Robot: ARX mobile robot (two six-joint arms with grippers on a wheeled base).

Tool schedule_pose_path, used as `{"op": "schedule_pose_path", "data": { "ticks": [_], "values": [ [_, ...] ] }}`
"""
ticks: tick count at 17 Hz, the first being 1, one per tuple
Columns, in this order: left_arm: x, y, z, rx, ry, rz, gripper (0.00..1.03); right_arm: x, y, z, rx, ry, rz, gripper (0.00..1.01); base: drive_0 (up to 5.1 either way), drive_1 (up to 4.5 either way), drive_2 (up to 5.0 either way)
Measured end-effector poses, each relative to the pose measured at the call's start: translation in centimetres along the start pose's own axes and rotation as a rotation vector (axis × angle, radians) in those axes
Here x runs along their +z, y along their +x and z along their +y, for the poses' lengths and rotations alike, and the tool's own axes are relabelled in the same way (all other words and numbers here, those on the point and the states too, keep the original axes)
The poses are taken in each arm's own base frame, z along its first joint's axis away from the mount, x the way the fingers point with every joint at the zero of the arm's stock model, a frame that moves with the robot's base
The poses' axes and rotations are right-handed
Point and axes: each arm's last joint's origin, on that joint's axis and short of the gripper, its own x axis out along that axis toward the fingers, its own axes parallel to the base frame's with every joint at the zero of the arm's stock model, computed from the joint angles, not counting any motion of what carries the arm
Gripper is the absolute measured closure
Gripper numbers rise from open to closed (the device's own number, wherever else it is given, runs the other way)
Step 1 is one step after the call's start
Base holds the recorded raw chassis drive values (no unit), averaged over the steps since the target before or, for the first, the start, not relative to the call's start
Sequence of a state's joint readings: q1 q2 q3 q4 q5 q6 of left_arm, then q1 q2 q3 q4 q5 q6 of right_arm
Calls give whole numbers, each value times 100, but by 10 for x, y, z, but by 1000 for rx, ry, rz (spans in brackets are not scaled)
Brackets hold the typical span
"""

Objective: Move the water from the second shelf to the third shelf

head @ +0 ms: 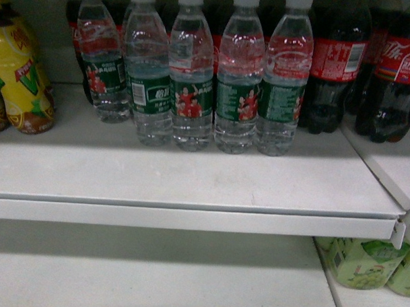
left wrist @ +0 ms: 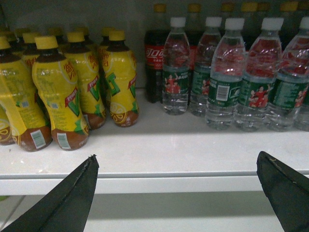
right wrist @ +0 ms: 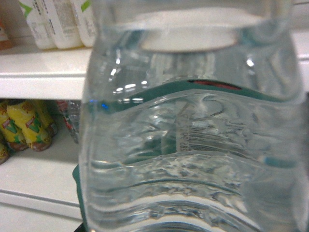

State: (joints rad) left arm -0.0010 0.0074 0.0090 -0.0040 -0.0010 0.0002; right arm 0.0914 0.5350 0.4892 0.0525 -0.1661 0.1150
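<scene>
One clear ribbed water bottle (right wrist: 193,121) with a green label fills the right wrist view. It hangs in front of the shelves, held in my right gripper, whose fingers are hidden behind it. Several more water bottles (head: 192,79) stand in a row on the white shelf (head: 190,180) in the head view, and the same water row (left wrist: 224,72) shows in the left wrist view. My left gripper (left wrist: 177,159) is open and holds nothing, level with the shelf's front edge. Neither gripper appears in the head view.
Yellow-labelled tea bottles (left wrist: 58,87) stand left of the water and dark cola bottles (head: 336,64) to its right. Green bottles (head: 363,263) sit on the shelf below. In the right wrist view, white bottles (right wrist: 58,21) stand on a higher shelf board (right wrist: 43,72).
</scene>
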Motion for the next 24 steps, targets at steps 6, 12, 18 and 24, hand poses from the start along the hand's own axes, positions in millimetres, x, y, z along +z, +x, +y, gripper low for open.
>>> {"op": "schedule_pose_path", "data": {
  "ticks": [6, 12, 18, 24],
  "values": [
    [0, 0, 0, -1, 0, 0, 5, 0, 0, 0, 1, 6, 0, 59, 0, 0, 0],
    [0, 0, 0, 0, 0, 0, 5, 0, 0, 0, 1, 8, 0, 59, 0, 0, 0],
    [0, 0, 0, 0, 0, -3, 5, 1, 0, 0, 2, 7, -4, 59, 0, 0, 0],
    [0, 0, 0, 0, 0, 0, 5, 0, 0, 0, 2, 8, -2, 59, 0, 0, 0]
  ]
}}
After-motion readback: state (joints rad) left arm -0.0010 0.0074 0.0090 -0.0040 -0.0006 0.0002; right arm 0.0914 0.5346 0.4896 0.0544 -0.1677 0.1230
